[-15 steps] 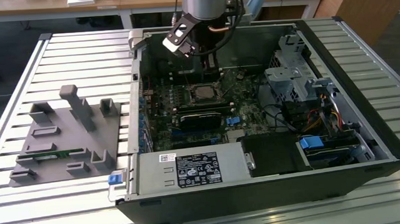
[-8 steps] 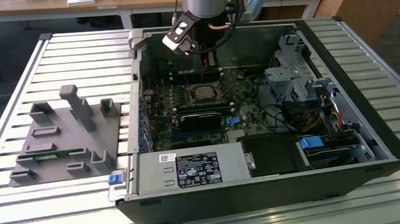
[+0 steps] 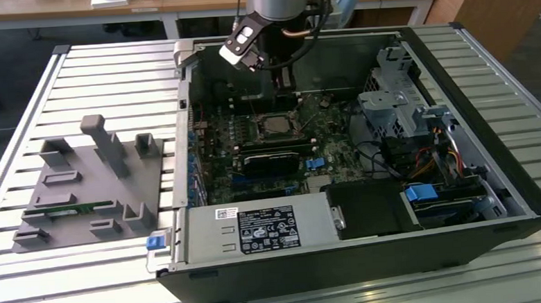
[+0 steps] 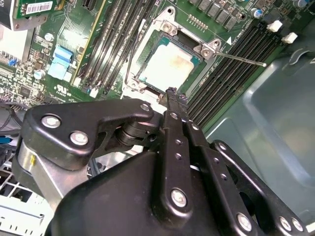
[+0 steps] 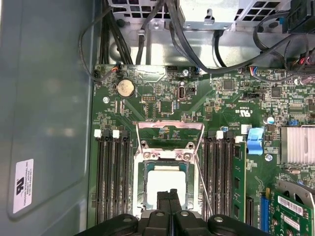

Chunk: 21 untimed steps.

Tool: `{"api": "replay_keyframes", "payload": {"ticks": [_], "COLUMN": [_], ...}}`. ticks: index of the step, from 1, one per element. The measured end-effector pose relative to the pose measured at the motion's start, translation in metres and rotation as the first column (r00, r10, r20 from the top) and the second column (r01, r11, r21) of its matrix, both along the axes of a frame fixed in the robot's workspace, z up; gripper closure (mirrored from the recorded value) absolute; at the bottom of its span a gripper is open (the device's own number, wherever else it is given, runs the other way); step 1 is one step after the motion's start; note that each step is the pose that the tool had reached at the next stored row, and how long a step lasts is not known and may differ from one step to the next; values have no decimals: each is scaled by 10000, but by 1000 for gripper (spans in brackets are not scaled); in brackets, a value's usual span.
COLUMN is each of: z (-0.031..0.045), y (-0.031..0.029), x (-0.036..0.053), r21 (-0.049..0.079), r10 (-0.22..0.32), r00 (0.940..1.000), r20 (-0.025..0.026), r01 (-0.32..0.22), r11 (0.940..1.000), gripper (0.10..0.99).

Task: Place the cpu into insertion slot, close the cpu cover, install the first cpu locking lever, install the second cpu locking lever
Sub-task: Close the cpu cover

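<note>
**1. Jaws.** Closed tip to tip in both wrist views, with nothing held between them. I judge them to hover just over the near edge of the socket without touching it. In the exterior view the arm (image 3: 277, 12) reaches down from above into the open computer case (image 3: 351, 276).

**2. Cpu** (image 5: 165, 179). Pale metal top upward, lying flat and square inside the insertion slot (image 5: 167, 164), whose dark rim shows around it. Placement looks done to me.

**3. Cpu cover** (image 5: 170, 124). A thin metal frame, swung up and back on the far side of the slot, with green board visible through its window. It is not yet down on the chip.

**4. Locking lever** (image 4: 241, 58). A thin rod, free, slanting out over the memory slots (image 5: 113, 177) beside the socket. The other lever (image 4: 134, 54), a thin wire on the opposite side, also looks unlatched, though I cannot make out its end.

**5. Circuit board** (image 5: 147, 110). A coin battery (image 5: 125, 87) sits beyond the cover, and black cables (image 5: 197, 49) run along the far wall.

**6. Table** (image 3: 109, 83). Slatted, carrying the case. A grey fixture block (image 3: 78, 196) sits well apart at the exterior view's left.

**Step in hand, by my reckoning:** closing the cover, with the chip seated and both levers loose. That move calls for the closed jaws to get behind the raised frame and press it down over the chip. They must do so squarely, without scraping the pale top or snagging either lever.
</note>
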State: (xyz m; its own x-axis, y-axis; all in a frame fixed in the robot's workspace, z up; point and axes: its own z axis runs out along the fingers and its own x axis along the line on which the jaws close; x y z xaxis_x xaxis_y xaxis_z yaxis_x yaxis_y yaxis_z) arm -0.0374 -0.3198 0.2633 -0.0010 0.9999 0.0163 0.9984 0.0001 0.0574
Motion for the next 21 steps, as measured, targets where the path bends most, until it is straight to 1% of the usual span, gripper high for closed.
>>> {"api": "replay_keyframes", "payload": {"ticks": [10, 18, 21], "z": [76, 155, 160], "y": [2, 5, 8], "x": [0, 0, 8], "r21": [0, 1, 3], "r10": [0, 0, -1], "r00": [10000, 10000, 10000], "r20": [0, 0, 0], "r01": [0, 0, 1], "r11": [10000, 10000, 10000], "gripper": [973, 973, 973]}}
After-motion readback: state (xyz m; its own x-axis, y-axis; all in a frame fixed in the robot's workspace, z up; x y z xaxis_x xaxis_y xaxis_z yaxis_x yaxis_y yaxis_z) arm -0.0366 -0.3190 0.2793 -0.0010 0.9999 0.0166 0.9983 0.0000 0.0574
